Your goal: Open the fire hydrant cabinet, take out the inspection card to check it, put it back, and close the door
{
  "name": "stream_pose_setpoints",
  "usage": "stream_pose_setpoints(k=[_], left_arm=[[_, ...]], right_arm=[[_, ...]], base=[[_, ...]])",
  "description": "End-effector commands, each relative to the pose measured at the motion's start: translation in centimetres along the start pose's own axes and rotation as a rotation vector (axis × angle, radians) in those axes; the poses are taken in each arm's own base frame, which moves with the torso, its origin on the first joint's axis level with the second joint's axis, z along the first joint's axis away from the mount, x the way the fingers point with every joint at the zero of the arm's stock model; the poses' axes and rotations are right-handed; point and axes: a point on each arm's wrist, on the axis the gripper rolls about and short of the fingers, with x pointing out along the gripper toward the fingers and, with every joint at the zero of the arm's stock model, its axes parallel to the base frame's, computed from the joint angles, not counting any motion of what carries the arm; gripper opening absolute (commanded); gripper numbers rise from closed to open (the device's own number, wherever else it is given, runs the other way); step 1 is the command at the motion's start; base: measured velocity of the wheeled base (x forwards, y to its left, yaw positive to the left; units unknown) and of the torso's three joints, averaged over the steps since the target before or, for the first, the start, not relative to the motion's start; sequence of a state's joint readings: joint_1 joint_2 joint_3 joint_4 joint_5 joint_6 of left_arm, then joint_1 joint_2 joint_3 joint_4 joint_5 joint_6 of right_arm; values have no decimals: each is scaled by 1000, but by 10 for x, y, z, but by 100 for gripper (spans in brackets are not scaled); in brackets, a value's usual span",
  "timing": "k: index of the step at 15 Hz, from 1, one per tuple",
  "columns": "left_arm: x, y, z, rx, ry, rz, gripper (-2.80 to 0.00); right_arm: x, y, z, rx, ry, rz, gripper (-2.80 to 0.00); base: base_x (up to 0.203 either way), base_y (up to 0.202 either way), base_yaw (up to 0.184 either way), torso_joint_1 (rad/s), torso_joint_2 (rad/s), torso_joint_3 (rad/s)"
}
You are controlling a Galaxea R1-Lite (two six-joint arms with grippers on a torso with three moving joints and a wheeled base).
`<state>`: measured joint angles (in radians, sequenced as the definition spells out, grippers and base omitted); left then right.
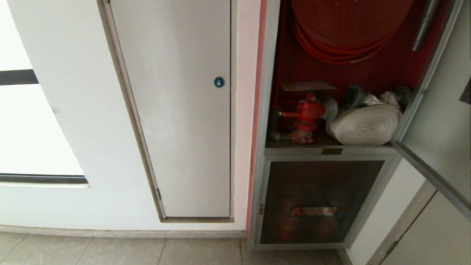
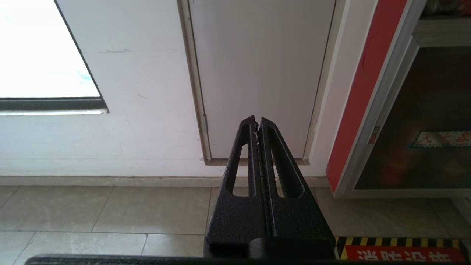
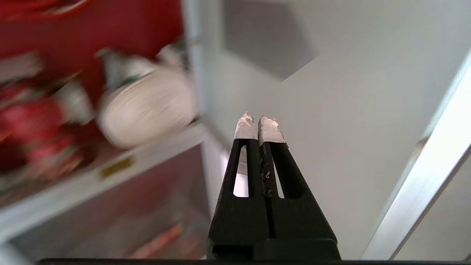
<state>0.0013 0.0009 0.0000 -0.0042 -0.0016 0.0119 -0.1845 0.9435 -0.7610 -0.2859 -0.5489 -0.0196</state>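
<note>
The right gripper (image 3: 258, 123) has its fingers pressed together, pinching nothing, and only its own wrist view shows it, pointing at the inside of the open door (image 3: 331, 95). The left gripper (image 2: 257, 124), fingers also pressed together, points low at the white closet door (image 2: 257, 73). The head view shows no arm. There the fire hydrant cabinet (image 1: 265, 121) stands open, the door (image 1: 438, 121) swung out at three o'clock. The inspection card (image 1: 308, 85) lies above the red valve (image 1: 307, 112), with the rolled hose (image 1: 364, 125) at its four o'clock.

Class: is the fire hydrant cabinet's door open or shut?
Open. The door is swung out at the right, exposing the red valve and rolled white hose.
</note>
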Motion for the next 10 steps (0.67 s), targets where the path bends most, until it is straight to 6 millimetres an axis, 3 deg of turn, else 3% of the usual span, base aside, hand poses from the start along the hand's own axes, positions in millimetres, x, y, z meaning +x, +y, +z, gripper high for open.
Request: stream_pose_setpoints(k=[1, 4, 10], left_arm=[[0, 0, 0, -1, 2, 0, -280], [0, 0, 0, 0, 2, 1, -280], [0, 0, 0, 0, 2, 0, -280]], right_arm=[[19, 4, 0, -19, 20, -52, -280], [25, -7, 17, -10, -33, -154, -280], [64, -49, 37, 2, -220, -490, -280]], base=[[0, 0, 0, 0, 0, 0], [0, 0, 0, 0, 0, 0], [0, 0, 0, 0, 0, 0]])
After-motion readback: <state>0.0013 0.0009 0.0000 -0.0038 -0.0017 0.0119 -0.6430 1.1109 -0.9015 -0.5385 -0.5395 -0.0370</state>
